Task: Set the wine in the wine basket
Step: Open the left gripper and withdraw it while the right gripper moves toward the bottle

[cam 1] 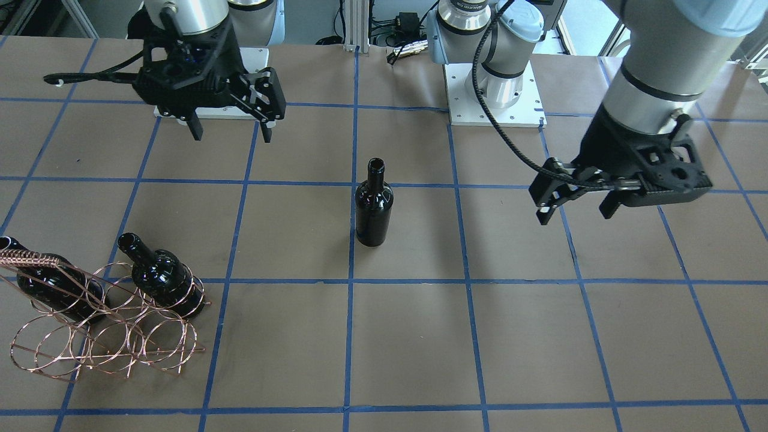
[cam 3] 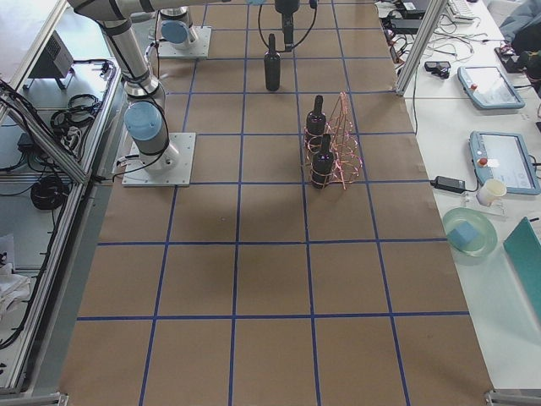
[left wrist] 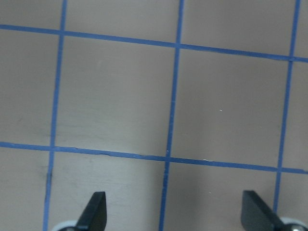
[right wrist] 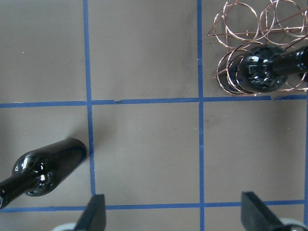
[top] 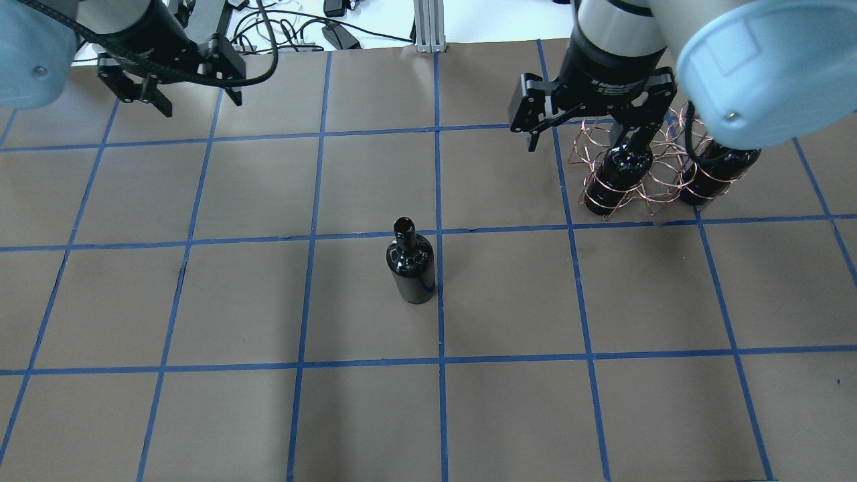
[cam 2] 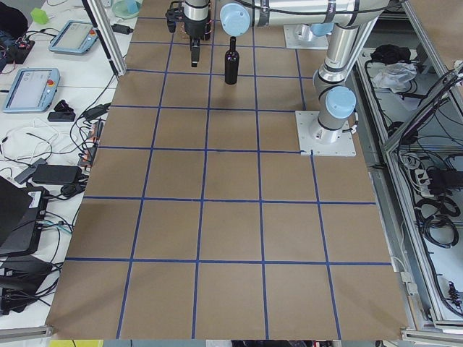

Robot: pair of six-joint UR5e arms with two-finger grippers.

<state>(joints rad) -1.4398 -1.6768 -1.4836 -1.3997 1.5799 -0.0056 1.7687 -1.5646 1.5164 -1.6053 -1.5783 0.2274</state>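
Observation:
The wine [cam 1: 373,207] is a near-black bottle that stands upright, alone, at the table's middle. It also shows in the overhead view [top: 411,264] and at the lower left of the right wrist view [right wrist: 43,173]. The copper wire wine basket [cam 1: 102,327] [top: 653,171] [right wrist: 234,21] lies on the robot's right side. It holds two identical bottles [cam 1: 162,276] [cam 1: 48,285]. My right gripper [cam 1: 228,129] [top: 582,137] is open and empty, hovering above the table between the basket and the wine. My left gripper [cam 1: 576,210] [top: 197,104] is open and empty, over bare table far from the wine.
Brown paper with a blue tape grid covers the table [top: 268,415]. The arm bases [cam 1: 495,108] stand on white plates at the robot's edge. The left wrist view shows only paper and tape between the fingertips [left wrist: 96,211]. Side benches hold tablets and cables.

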